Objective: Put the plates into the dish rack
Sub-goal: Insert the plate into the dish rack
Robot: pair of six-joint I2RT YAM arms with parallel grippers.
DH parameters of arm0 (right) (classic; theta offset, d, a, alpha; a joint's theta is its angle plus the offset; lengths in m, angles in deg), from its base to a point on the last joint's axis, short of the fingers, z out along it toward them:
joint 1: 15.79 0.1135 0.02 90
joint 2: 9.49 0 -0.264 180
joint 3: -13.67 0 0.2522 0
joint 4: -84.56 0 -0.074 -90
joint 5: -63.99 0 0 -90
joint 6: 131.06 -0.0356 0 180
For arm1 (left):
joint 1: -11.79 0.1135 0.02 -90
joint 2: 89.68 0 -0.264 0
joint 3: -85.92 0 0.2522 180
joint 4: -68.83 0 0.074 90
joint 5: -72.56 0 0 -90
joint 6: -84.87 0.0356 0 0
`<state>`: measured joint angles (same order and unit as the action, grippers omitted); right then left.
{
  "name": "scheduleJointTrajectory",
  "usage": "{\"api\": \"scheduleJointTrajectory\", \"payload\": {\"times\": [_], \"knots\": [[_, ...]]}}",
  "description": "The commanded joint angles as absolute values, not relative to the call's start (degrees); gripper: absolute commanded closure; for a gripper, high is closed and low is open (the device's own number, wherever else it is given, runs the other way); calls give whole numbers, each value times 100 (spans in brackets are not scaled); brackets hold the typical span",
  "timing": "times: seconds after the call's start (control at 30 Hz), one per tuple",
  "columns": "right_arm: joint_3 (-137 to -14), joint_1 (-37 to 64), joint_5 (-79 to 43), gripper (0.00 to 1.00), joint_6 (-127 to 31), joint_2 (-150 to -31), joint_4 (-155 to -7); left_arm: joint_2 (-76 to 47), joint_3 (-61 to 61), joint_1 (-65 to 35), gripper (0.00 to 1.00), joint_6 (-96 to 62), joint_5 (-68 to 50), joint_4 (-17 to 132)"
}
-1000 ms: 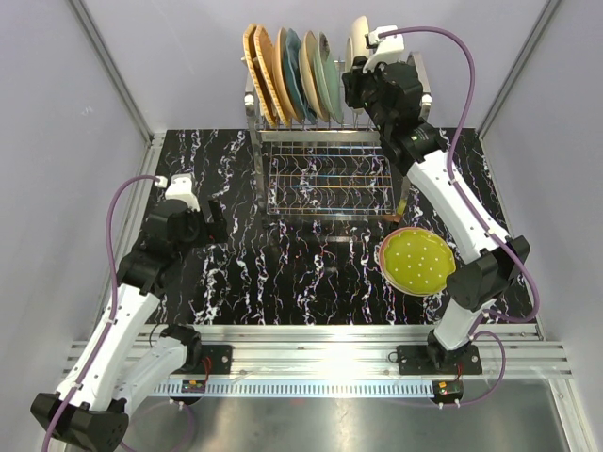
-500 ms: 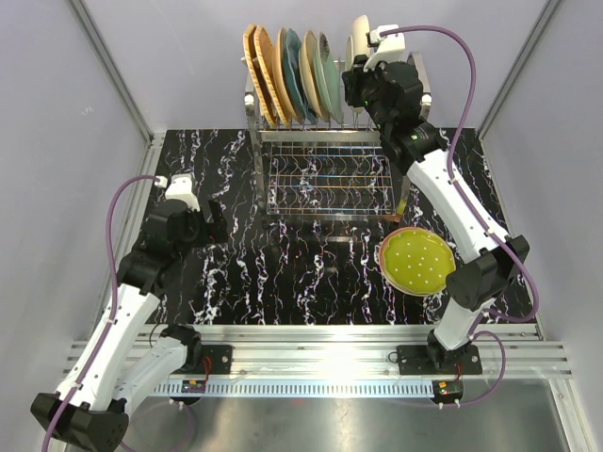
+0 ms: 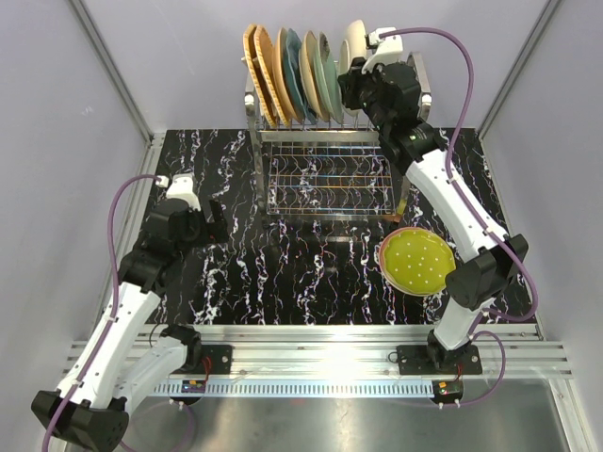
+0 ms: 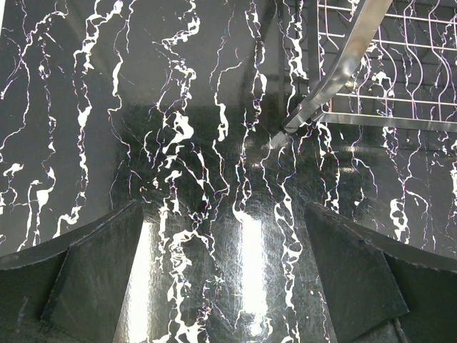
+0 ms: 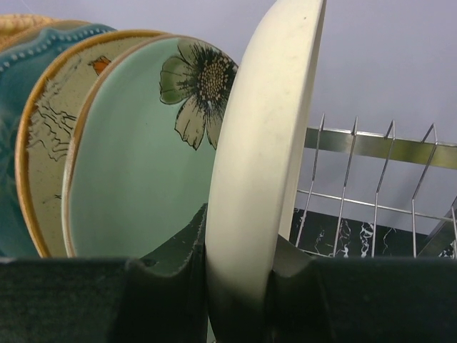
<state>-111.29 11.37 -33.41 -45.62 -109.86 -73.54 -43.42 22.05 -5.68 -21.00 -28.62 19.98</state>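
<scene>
Plates (image 3: 287,75): a row stands on edge in the top tier of the dish rack (image 3: 325,132) at the far side of the table (image 3: 283,273). Orange woven ones (image 3: 256,80) are at the left end. In the right wrist view, left to right: teal plate (image 5: 14,143), cream plate with orange rim and branch print (image 5: 50,143), pale green plate with a flower (image 5: 143,179).

Right gripper (image 3: 363,80) is up at the rack's right end, jaws narrow and clamped on the rim of a plain cream plate (image 5: 260,179). One finger (image 5: 175,264) sits on each face. The plate is on edge, tilted a little, just beside the green one. Bare tines (image 5: 378,179) stand to its right. Can't tell if its lower edge is seated in the rack.

Yellow-green dotted plate (image 3: 417,261) lies flat on the table, front right of the rack, beside the right arm.

Left gripper (image 3: 212,221) has its jaws wide, holding nothing, well above the table near the rack's front-left leg (image 4: 343,71).
</scene>
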Motion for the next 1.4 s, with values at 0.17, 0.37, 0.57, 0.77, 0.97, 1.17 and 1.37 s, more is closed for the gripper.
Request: {"api": "scheduleJointTrajectory", "payload": {"times": [0.17,0.37,0.57,0.77,0.97,1.17,1.37], "knots": [[-10987,1111,-3603,75,-4668,-10959,-7632,-4302,2215,-535,1,-2033,-2869,2158],[-10995,1119,-3586,58,-4686,-10951,-7597,-4293,2215,-535,1,-2033,-2834,2158],[-11048,1119,-3542,43,-4721,-10942,-7571,-4293,2215,-526,1,-2033,-2816,2167],[-11154,1111,-3472,41,-4791,-10872,-7527,-4275,2215,-526,1,-2033,-2781,2158],[-11092,1119,-3226,40,-4950,-10529,-7650,-4284,2215,-526,1,-2033,-2790,2167],[-10750,1119,-2998,39,-5178,-10037,-8018,-4266,2215,-526,1,-2007,-2772,2150],[-10381,1111,-2839,39,-5354,-9475,-8344,-4240,2215,-526,1,-2007,-2790,2150]]}}
